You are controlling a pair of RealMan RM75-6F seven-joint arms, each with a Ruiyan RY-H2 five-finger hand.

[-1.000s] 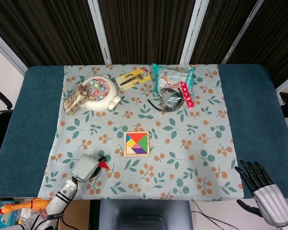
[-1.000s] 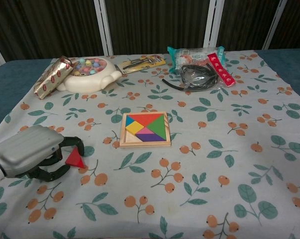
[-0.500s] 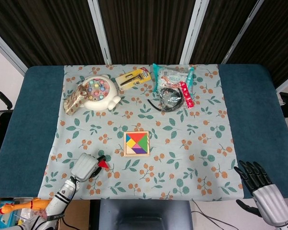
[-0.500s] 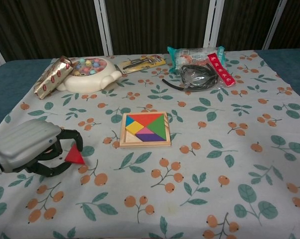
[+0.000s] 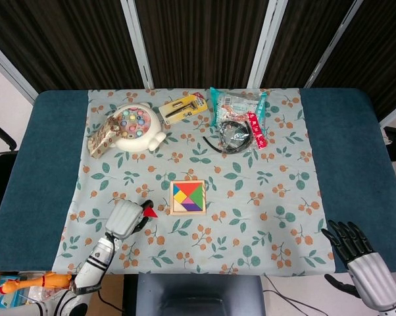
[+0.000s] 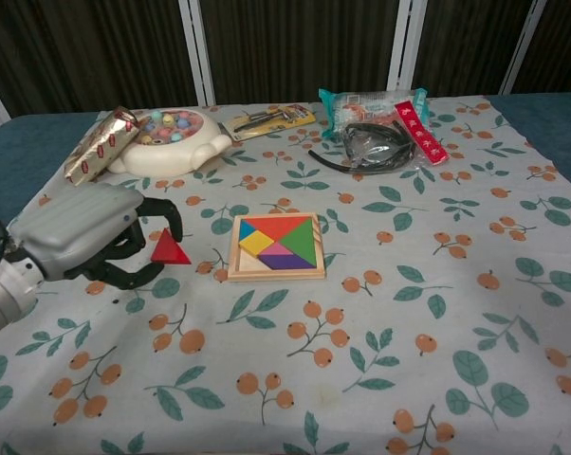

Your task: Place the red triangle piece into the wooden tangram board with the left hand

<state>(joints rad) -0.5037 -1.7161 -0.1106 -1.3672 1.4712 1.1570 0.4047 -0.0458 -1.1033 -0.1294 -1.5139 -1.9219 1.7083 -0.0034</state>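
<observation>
My left hand [image 6: 91, 237] pinches the red triangle piece [image 6: 169, 249] above the cloth, left of the wooden tangram board [image 6: 277, 246]. In the head view the left hand [image 5: 127, 218] holds the red triangle piece [image 5: 149, 212] a short way left of the wooden tangram board [image 5: 187, 197]. The board holds several coloured pieces. My right hand [image 5: 357, 255] hangs off the table's near right corner with its fingers spread and nothing in it.
At the back stand a white fishing toy [image 5: 137, 126], a wrapped bar [image 5: 100, 136], a yellow tool pack [image 5: 183, 107], snack packets [image 5: 239, 104] and a black cable [image 5: 231, 136]. A floral cloth [image 5: 264, 197] covers the table's middle.
My left hand has lifted and carried the red triangle forward and to the right, closer to the board. The right hand has stayed put.
</observation>
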